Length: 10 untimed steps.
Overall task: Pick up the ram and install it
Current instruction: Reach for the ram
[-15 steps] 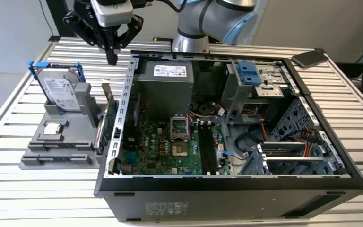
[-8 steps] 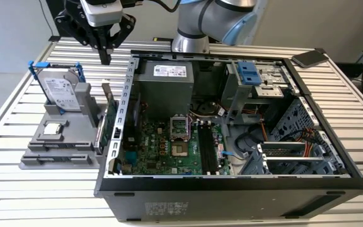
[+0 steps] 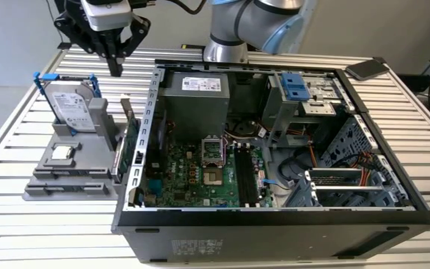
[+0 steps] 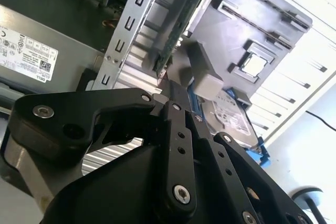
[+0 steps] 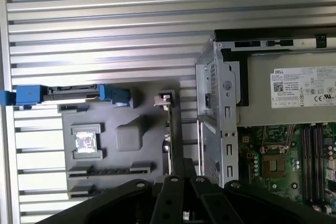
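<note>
The black near wall of the open computer case [image 3: 275, 235] is closest in the exterior view. The case lies on its side on a slatted metal surface [image 3: 20, 224]. Its motherboard [image 3: 200, 174] faces up, with long black slots [image 3: 248, 176] running from near to far.

Just beside the case, on the exterior view's left, sits a gray fixture [image 3: 69, 168]. A silver hard drive [image 3: 69, 106] in a blue frame stands at its far end, and a square chip [image 3: 64, 151] lies in its middle. A green expansion card [image 3: 129, 148] stands on edge along the side next to the case.

The ram [image 5: 110, 170] looks to be the thin dark strip standing in the long slot at the fixture's near end, though this is hard to tell for sure.

The hand [image 3: 116, 70] hangs high over the far part of the scene, between the hard drive and the case's left wall. It points down, well apart from the ram. Its fingers [image 3: 115, 61] are pressed together with nothing between them. The arm's base [image 3: 226, 50] stands on the surface at the case's far side.
</note>
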Each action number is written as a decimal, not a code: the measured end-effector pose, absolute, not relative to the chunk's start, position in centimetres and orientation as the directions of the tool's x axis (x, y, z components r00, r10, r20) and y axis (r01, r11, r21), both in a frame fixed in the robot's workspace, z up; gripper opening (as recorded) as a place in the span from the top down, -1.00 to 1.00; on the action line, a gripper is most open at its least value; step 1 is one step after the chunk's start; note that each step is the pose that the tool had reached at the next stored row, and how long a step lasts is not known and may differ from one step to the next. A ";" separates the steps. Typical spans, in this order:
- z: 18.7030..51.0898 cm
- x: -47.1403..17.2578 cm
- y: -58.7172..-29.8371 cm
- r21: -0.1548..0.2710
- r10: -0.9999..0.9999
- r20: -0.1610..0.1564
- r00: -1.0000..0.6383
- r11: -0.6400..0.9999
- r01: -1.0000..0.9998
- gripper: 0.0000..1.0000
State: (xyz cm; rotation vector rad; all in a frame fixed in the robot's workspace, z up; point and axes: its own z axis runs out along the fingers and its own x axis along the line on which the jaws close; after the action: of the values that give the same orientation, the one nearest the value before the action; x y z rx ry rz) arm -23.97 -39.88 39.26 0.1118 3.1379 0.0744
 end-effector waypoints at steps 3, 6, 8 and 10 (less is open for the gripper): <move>39.3 -24.5 -39.9 0.047 0.071 0.001 -0.997 0.996 0.071 1.00; 39.3 -25.1 -39.9 0.047 0.071 0.001 -0.997 0.996 0.071 1.00; 39.3 -25.4 -39.9 0.047 0.071 0.001 -0.997 0.996 0.071 1.00; 39.3 -25.8 -39.9 0.047 0.071 0.001 -0.997 0.996 0.071 1.00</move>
State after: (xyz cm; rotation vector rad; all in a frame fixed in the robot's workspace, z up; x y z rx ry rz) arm -25.84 -39.88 39.26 0.1118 3.1379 0.0744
